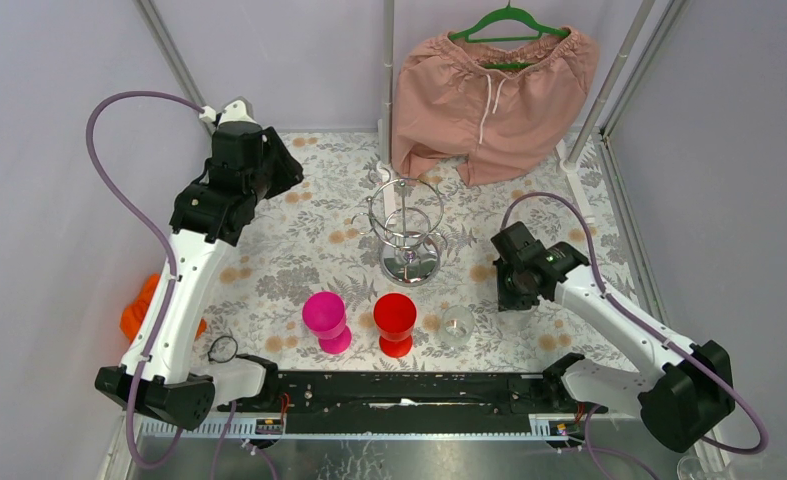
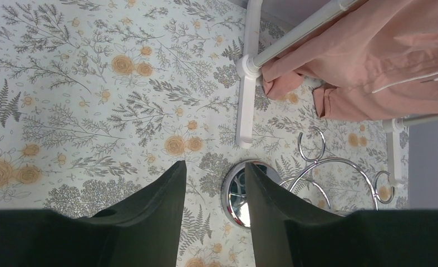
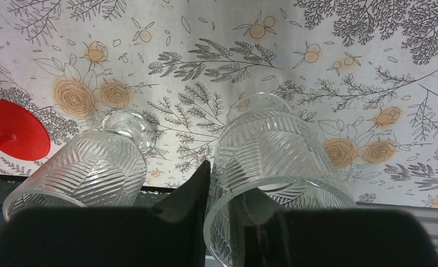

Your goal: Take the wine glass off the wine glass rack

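Over floral tablecloth (image 1: 319, 245) between lilac walls (image 1: 299, 60), right jaws clamp wine glass (image 3: 277, 150) rim; left jaws agape.

Mirror-bright chrome wine glass rack (image 1: 407, 232), ribbed clear wine glass (image 3: 272, 161), matt tablecloth (image 1: 309, 250), soft cloth shorts (image 1: 489, 100)

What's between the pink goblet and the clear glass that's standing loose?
The red goblet stands between the pink goblet and the loose clear glass; the top view shows it.
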`<state>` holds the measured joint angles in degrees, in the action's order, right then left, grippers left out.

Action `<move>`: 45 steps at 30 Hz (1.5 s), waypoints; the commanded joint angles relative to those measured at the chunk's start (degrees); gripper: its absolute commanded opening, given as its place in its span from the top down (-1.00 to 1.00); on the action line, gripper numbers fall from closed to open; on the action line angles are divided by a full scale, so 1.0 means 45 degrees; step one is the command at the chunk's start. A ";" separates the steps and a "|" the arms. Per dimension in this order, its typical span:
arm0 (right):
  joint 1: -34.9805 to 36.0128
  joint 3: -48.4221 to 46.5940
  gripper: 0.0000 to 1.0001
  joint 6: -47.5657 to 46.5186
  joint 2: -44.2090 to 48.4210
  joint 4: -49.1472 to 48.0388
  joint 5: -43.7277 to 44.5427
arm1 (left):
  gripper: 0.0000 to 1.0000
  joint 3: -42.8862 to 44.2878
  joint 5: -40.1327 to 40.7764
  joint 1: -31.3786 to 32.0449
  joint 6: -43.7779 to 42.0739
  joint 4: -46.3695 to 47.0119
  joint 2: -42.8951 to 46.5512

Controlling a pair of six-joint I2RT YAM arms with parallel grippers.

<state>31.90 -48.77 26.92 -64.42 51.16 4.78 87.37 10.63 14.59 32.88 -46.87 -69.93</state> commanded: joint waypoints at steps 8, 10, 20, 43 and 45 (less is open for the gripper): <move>0.0746 0.0161 1.00 0.1151 0.0707 -0.0114 0.0317 | 0.00 -0.0331 -0.0234 0.0078 0.0085 0.0775 0.0228; 0.0918 0.0163 1.00 0.1429 0.0632 0.0075 0.0568 | 0.00 -0.0340 -0.0286 0.0078 0.0078 0.0804 0.0245; 0.1107 0.0435 1.00 0.2242 0.0370 -0.0060 0.0972 | -0.01 -0.0706 -0.0370 0.0078 -0.0002 0.1067 0.0328; 0.1109 0.1742 1.00 0.2871 0.0771 -0.0970 0.0751 | -0.02 -0.0776 -0.0392 0.0078 -0.0122 0.1080 0.0365; 0.1109 0.1751 1.00 0.2866 0.0743 -0.0978 0.0692 | -0.02 -0.0801 -0.0374 0.0078 -0.0139 0.1085 0.0384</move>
<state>36.40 -41.91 38.83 -61.36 47.22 7.88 84.58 9.23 14.61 32.86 -44.60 -69.01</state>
